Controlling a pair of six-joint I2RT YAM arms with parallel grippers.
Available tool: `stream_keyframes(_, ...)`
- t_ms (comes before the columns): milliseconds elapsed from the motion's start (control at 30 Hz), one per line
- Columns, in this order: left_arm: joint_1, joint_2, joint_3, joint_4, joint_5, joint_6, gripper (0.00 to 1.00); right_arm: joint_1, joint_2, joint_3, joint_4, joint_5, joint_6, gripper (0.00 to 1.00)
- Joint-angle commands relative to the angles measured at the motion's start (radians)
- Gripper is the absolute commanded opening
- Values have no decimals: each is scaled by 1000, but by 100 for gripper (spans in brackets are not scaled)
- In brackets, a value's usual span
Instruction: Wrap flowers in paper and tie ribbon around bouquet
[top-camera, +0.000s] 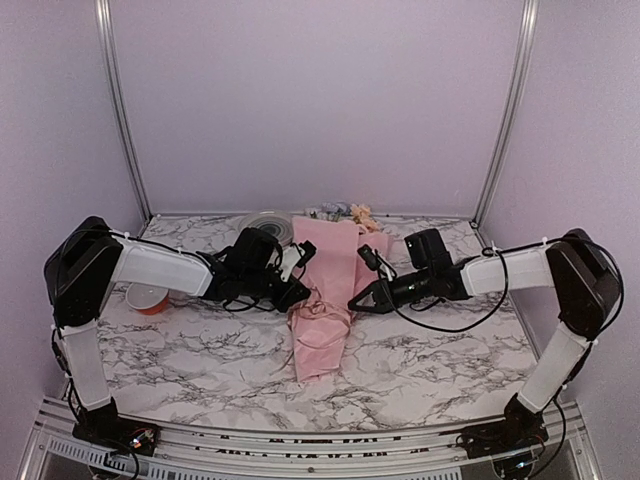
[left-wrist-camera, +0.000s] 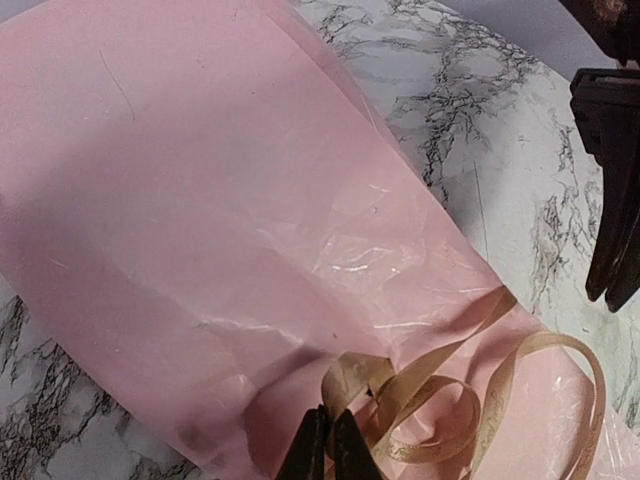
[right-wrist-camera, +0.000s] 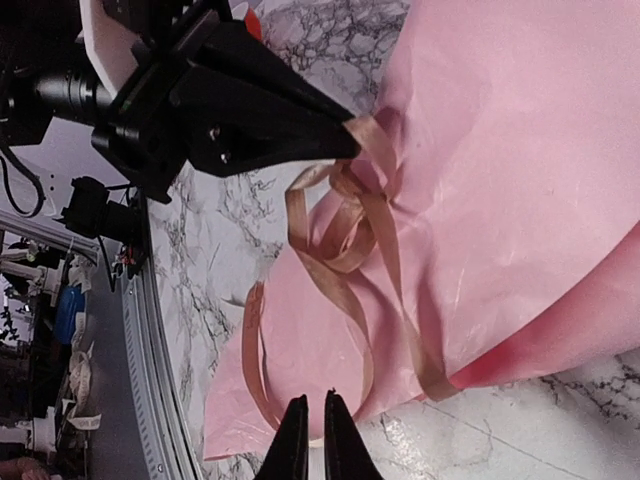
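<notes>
Pinching the ribbon (left-wrist-camera: 450, 350), left claw (left-wrist-camera: 328, 418) closed.

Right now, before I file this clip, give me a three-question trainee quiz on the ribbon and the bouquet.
1. True or false: the ribbon is cinched tight around the bouquet.
2. The blooms show at the bouquet's: A near end; B far end; C both ends.
3. Which tool pinches the ribbon?
Key: 1 false, it lies in slack loops; 2 B; 3 the left tool.
</notes>
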Motion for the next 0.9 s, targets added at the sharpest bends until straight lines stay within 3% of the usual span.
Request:
stream_keyframes(0,-7,-54,24,0,24,25,5,8,1,101,94,101,21,9)
stream_keyframes(333,-14,-56,33,0,42,32,5,70,171,235,209,134,67,27)
stream_keyframes(533,-14,-59,29,-1,37,30,5,88,245,303,141,119,1,37)
stream_keyframes(867,-14,-61,25,0,28,30,4,94,300,321,133,97,-24,31)
